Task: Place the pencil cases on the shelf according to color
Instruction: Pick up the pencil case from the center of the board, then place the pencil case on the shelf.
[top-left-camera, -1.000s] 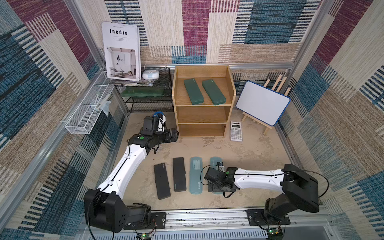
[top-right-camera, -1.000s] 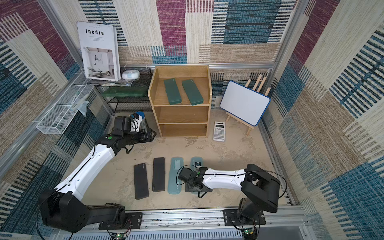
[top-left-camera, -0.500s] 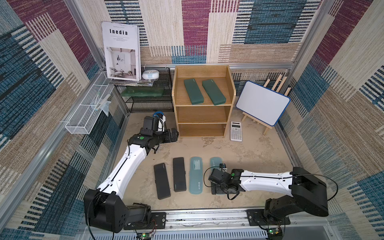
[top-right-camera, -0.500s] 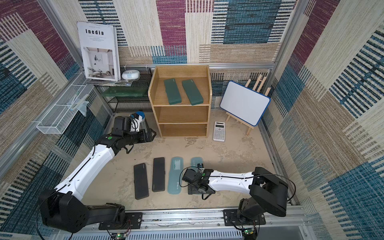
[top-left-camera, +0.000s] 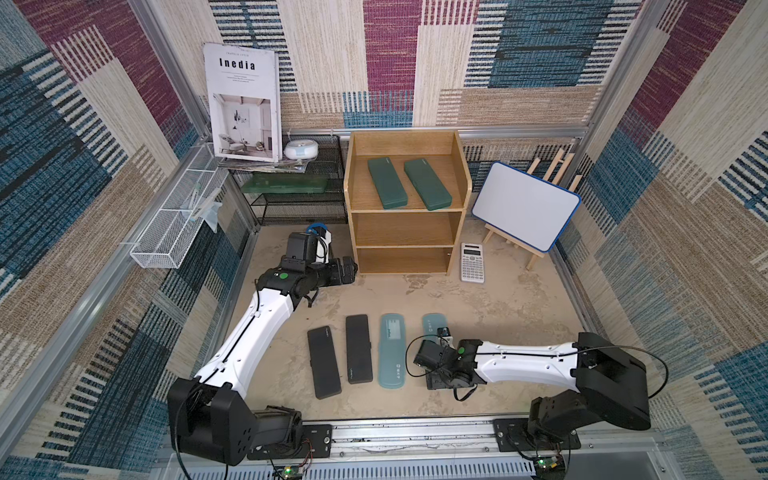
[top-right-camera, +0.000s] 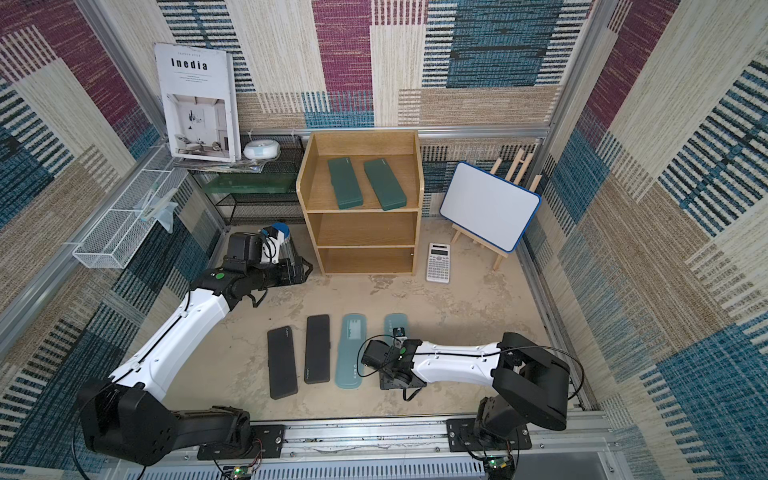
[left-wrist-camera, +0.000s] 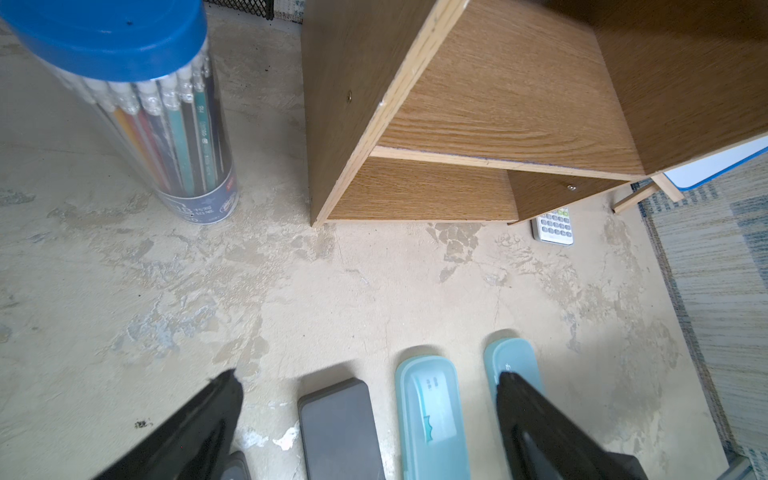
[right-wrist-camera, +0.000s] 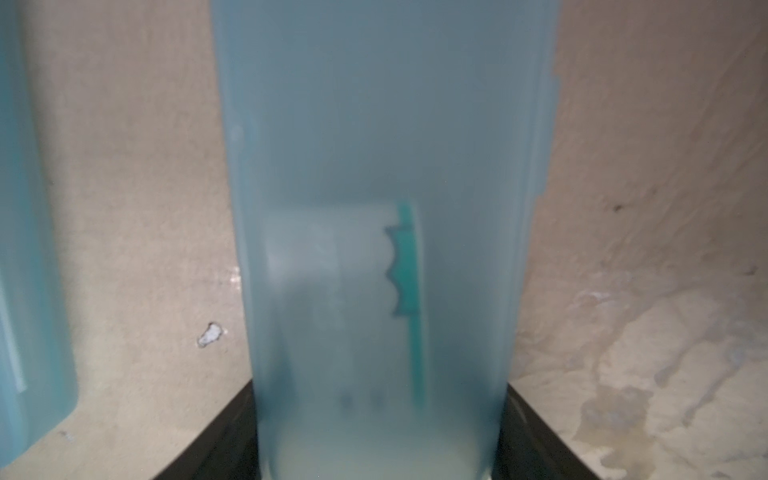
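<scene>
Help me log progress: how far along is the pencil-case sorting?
Done: two green cases lie on the shelf's top tier. In hand: the right gripper hugs one teal case, not yet lifted. Remaining: that one, the other teal case and two black cases; lower tiers look bare.

A robot test cell was shown: the left arm and right arm were bolted to an aluminium rail, enclosed by patterned woven walls.
</scene>
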